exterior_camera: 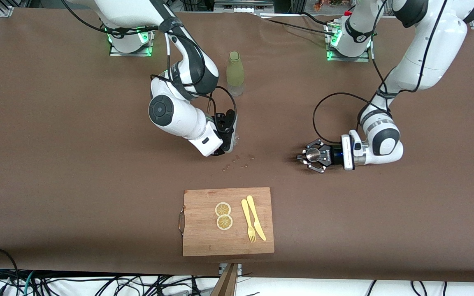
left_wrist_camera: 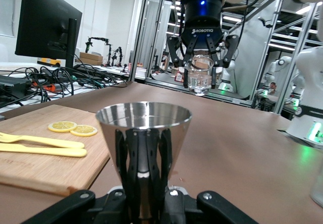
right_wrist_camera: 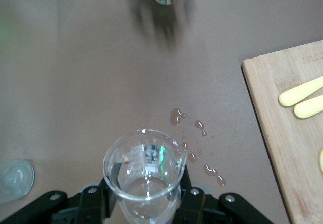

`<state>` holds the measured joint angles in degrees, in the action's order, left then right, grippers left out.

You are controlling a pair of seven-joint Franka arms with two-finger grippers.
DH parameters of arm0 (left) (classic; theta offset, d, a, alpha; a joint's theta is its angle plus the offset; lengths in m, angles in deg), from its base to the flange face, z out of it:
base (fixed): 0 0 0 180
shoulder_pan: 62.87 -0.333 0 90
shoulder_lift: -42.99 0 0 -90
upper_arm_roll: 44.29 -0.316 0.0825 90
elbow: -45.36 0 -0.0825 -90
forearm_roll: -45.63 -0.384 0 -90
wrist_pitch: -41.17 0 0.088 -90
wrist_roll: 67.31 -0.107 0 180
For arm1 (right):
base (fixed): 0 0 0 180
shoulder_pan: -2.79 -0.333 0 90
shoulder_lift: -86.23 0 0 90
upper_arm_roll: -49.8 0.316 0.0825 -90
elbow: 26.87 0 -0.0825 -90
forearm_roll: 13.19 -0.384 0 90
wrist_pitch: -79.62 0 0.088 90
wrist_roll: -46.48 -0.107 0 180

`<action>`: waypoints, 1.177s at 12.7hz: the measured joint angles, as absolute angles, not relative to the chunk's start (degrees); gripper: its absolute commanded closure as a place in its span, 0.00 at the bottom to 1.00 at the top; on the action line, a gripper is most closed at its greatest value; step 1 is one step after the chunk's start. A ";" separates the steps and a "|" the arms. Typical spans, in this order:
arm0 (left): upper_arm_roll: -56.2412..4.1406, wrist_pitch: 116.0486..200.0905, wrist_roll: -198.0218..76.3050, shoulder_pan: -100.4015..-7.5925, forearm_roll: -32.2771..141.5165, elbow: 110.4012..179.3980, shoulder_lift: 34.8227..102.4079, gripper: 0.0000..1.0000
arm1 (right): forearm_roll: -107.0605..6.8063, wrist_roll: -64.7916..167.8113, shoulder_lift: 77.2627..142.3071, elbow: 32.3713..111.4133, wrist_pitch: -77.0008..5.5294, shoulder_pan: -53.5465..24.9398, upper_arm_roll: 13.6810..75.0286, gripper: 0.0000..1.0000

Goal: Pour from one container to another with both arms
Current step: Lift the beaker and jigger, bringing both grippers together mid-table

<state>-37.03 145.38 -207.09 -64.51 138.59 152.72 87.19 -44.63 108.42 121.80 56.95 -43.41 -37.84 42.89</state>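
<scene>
A clear glass beaker [exterior_camera: 233, 139] with a little water in it stands upright in my right gripper [exterior_camera: 229, 142], which is shut on it just over the table's middle, above a patch of spilled drops [exterior_camera: 237, 161]. The right wrist view looks down into the beaker [right_wrist_camera: 144, 168] held by the right gripper [right_wrist_camera: 146, 196]. My left gripper [exterior_camera: 309, 156] is shut on a shiny conical metal cup [exterior_camera: 313, 154], held upright and low toward the left arm's end. In the left wrist view the metal cup [left_wrist_camera: 144, 128] fills the foreground in the left gripper [left_wrist_camera: 144, 156], facing the beaker [left_wrist_camera: 198, 75].
A green bottle [exterior_camera: 235, 73] stands farther from the front camera than the beaker. A wooden cutting board [exterior_camera: 204, 240] lies near the front edge with two lemon slices [exterior_camera: 223, 216], a yellow fork [exterior_camera: 247, 220] and a yellow knife [exterior_camera: 256, 217].
</scene>
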 measured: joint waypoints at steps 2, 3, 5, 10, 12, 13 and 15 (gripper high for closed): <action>-37.04 147.62 -207.26 -61.37 142.75 153.67 86.61 1.00 | -42.82 108.04 121.96 56.77 -43.28 -38.58 42.87 0.76; -37.04 148.77 -207.78 -59.88 145.07 154.18 86.30 1.00 | -41.27 107.12 122.08 56.74 -43.19 -39.31 42.87 0.76; -37.06 151.04 -210.07 -57.12 150.20 155.36 85.96 1.00 | -38.35 104.96 122.36 56.64 -42.76 -40.93 42.86 0.77; -37.09 155.19 -216.96 -51.85 162.19 157.81 85.93 1.00 | -34.59 101.10 122.59 56.48 -41.92 -43.67 42.84 0.77; -37.09 157.02 -218.86 -49.90 166.26 158.01 85.89 1.00 | -34.28 101.03 122.60 56.43 -40.98 -43.70 42.77 0.76; -37.09 157.92 -219.39 -48.93 167.99 158.03 85.80 1.00 | -33.93 101.01 122.60 56.42 -40.30 -43.69 42.74 0.76; -37.10 159.33 -220.61 -47.17 171.43 158.10 85.53 1.00 | -33.31 100.47 122.61 56.41 -39.00 -43.70 42.74 0.76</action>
<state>-37.10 159.33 -220.61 -47.17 171.43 158.10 85.53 -33.31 100.47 122.61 56.41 -39.00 -43.70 42.74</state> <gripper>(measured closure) 0.912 0.507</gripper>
